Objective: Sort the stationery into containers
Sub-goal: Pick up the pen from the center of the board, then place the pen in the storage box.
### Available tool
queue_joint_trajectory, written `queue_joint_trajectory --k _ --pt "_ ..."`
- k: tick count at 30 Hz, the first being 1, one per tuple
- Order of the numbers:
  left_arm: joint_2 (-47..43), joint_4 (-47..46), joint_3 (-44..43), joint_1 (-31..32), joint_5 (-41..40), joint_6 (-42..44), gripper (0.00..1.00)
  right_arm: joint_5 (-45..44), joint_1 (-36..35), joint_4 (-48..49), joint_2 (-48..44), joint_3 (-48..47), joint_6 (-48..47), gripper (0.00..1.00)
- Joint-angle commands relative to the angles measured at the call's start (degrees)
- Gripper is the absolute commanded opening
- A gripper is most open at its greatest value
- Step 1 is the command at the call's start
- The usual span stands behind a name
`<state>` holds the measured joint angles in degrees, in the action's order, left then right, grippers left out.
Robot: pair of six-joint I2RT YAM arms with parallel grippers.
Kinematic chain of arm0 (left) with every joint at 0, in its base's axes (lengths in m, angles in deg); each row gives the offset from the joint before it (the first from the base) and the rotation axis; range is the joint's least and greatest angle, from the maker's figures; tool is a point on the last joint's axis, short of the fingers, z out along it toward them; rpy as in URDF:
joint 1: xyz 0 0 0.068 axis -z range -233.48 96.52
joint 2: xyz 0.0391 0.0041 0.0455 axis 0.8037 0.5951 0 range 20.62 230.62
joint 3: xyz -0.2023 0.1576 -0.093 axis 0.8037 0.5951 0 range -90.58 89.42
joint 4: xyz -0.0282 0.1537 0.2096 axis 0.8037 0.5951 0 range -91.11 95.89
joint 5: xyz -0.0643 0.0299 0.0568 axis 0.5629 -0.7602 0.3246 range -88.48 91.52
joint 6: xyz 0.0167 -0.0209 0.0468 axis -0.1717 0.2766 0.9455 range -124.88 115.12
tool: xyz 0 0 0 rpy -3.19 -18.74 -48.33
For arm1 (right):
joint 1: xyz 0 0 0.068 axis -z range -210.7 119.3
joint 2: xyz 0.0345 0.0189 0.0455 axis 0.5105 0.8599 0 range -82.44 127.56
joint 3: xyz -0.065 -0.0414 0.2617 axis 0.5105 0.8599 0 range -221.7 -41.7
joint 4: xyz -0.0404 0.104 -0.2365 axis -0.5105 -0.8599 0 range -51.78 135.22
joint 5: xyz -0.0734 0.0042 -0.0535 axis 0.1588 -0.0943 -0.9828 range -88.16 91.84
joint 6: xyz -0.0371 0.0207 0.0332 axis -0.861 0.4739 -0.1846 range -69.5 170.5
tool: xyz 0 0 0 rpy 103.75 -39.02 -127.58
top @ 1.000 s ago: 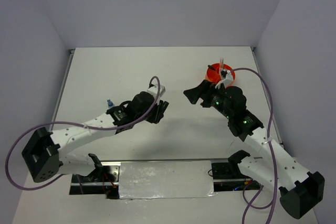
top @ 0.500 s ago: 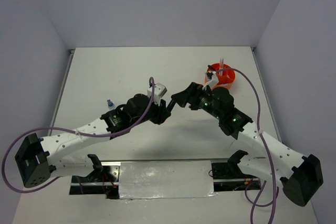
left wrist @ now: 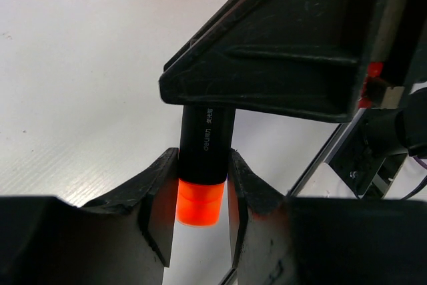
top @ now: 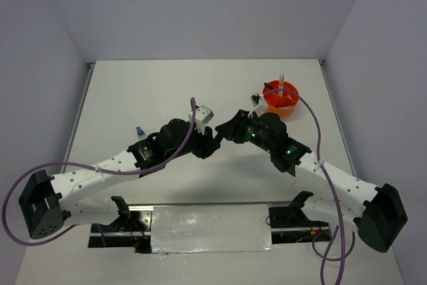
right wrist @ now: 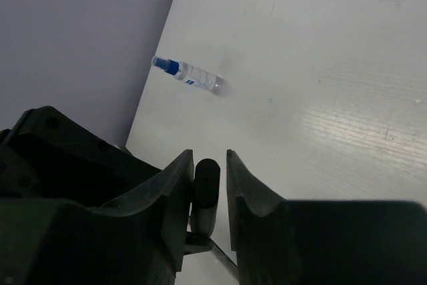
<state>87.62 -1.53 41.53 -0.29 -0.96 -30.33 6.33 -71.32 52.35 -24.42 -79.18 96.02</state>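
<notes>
Left wrist | left jaws clamp highlighter (left wrist: 203,165) | right jaws grip other end

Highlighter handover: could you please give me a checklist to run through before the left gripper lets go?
1. Left gripper clamps the highlighter: ok.
2. Right gripper straddles its black end: ok.
3. Right gripper's hold is firm: cannot tell.
4. Tub sits behind the right arm, in view: ok.
5. Bottle lies apart from both grippers: ok.

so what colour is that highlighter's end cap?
Orange, on the black cylindrical highlighter; clearest in left wrist view.
</notes>
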Motion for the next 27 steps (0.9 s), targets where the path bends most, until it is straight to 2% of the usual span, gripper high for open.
queue_joint_trajectory --k 1,2,3,4,6,7,8,9,11,14,15,19,22,27 --pt "-1.79 -4.23 -1.85 0.42 2.04 1.28 0.01 -0.27 -0.60 3.41 0.78 -1.20 -0.60 0.32" --pt "-1.79 -4.58 -1.85 0.34 2.04 1.28 0.03 -0.27 -0.60 3.24 0.87 -1.46 -0.60 0.22" --pt "-1.87 -4.58 -1.85 0.42 2.04 1.28 0.05 -0.53 -0.60 3.06 1.04 -1.64 -0.60 0.04" --pt "-1.88 -4.32 -1.93 0.34 2.04 1.28 0.13 -0.62 -0.60 2.80 1.04 -1.72 -0.60 0.00" --pt "-1.70 -2.75 -2.55 0.42 0.82 1.28 0.33 -1.50 -0.60 2.01 0.87 -2.16 -1.13 0.00" --pt "-1.70 -1.87 -3.25 0.34 -0.15 1.11 0.66 -1.85 -0.60 1.40 0.78 -3.12 -1.57 0.00" --pt "-1.61 -0.73 -3.77 0.34 -1.20 0.76 0.85 -2.46 -0.51 0.52 0.87 -3.83 -3.05 0.00" --pt "-1.52 2.85 -4.48 0.34 -3.82 0.32 0.99 -4.30 -0.42 -1.93 0.95 -4.97 -4.11 0.00" --pt "-1.17 7.52 -7.37 0.25 -7.26 -0.73 0.99 -7.46 0.10 -5.10 2.18 -9.27 -8.05 0.00" --pt "-1.08 19.20 -12.21 0.25 -15.51 -3.36 0.99 -13.44 3.43 -12.04 6.03 -16.56 -13.59 0.00" --pt "-1.43 25.76 -14.65 0.34 -20.24 -4.16 0.99 -14.59 4.75 -14.41 7.36 -18.41 -14.74 0.00" --pt "-4.15 38.79 -19.15 0.25 -25.81 -6.54 0.99 -21.17 14.13 -18.03 14.30 -29.29 -19.75 0.00" --pt "-7.75 43.91 -20.04 0.34 -25.21 -4.18 0.99 -24.78 17.58 -20.66 22.81 -37.80 -22.57 0.00" --pt "-14.60 42.88 -14.35 0.42 -19.50 3.38 0.99 -30.15 21.81 -22.60 31.96 -49.52 -28.19 0.00"
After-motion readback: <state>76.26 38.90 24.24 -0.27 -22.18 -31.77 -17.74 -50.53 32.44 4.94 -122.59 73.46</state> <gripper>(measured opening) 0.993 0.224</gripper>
